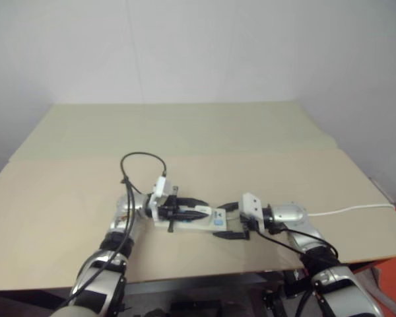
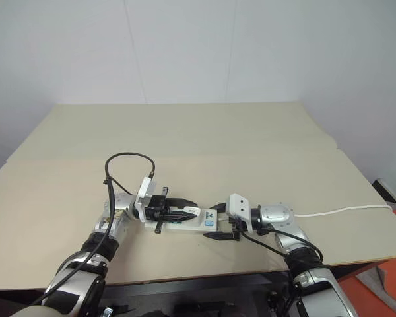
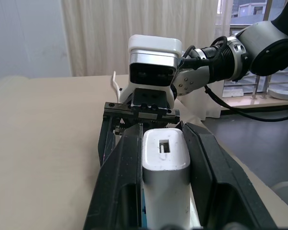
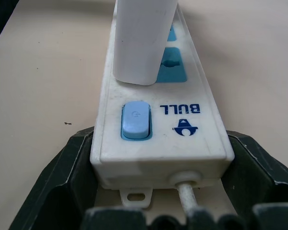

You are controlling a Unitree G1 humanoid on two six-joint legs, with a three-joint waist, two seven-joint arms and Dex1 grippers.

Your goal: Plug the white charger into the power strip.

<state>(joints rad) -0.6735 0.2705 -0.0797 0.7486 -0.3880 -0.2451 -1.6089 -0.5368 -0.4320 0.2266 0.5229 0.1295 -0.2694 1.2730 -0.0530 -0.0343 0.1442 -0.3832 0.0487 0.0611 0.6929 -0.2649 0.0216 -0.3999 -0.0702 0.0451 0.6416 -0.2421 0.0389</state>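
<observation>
The surface (image 1: pixel 185 132) is bare behind the power strip (image 4: pixel 158 139) and on both far sides. The strip's cord end sits between the fingers of the right pincer (image 2: pixel 226 231), and the left pincer (image 1: pixel 197 210) with the white charger (image 3: pixel 165 165) stands over its sockets. The thin cord (image 1: pixel 356 210) crosses the right side.

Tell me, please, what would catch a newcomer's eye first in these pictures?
Two grippers meet mid-table over the power strip near the table's front edge. The left gripper is shut on the white charger, held over the strip's sockets. The right gripper brackets the strip's cord end beside its blue switch, and the cord trails off to the right.
</observation>
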